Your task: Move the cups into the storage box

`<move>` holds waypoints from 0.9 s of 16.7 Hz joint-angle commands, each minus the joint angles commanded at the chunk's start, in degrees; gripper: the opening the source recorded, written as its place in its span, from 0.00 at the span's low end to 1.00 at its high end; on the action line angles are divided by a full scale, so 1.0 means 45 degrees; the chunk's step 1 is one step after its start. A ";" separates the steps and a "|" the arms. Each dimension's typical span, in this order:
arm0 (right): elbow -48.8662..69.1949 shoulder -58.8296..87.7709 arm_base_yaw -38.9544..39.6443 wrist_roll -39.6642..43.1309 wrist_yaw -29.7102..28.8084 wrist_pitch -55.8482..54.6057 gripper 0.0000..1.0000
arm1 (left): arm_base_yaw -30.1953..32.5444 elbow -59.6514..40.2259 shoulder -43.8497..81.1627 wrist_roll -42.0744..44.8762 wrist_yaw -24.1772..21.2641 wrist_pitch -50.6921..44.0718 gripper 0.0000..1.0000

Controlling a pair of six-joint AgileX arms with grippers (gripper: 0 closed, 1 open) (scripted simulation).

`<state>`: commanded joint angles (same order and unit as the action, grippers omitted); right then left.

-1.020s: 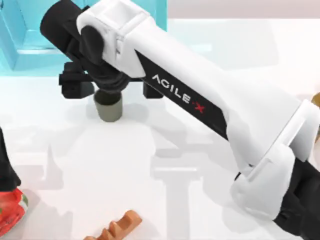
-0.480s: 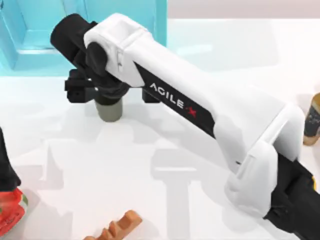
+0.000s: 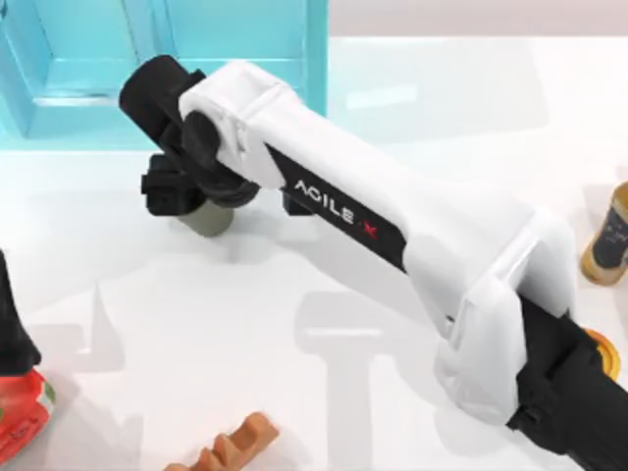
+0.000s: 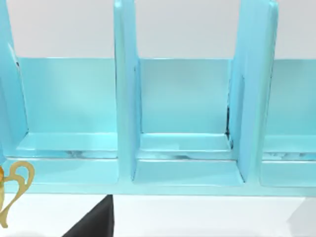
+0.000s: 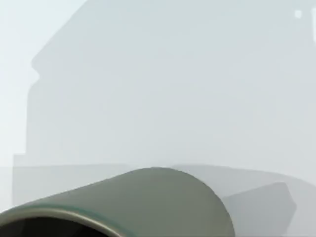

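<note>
White worktop (image 3: 294,392), glossy, simulated. Large turquoise storage box with upright dividers (image 3: 88,59) at far left edge. Right gripper (image 3: 218,196) just before box, fingers open wide around small dark olive-grey tapered cup (image 3: 210,218); cup looks tilted, still on surface. Left gripper: cannot tell its state; its wrist camera faces box compartments. Brown bottle (image 3: 608,240) at right edge.

Overhead camera looks down; wrist cameras sit close, seemingly level.
</note>
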<state>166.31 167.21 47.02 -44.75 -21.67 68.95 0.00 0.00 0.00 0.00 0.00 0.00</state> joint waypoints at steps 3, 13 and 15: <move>0.0000 0.0000 0.0000 0.0000 0.0000 0.0000 0.77 | 0.0000 0.0000 0.0000 0.0000 0.0000 0.0000 1.00; 0.0000 0.0000 0.0000 0.0000 0.0000 0.0000 0.02 | 0.0000 0.0000 0.0000 0.0000 0.0000 0.0000 1.00; 0.0000 0.0000 0.0000 0.0000 0.0000 0.0000 0.00 | 0.0000 0.0000 0.0000 0.0000 0.0000 0.0000 1.00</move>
<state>166.31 167.21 47.02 -44.75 -21.67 68.95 0.00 0.00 0.00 0.00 0.00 0.00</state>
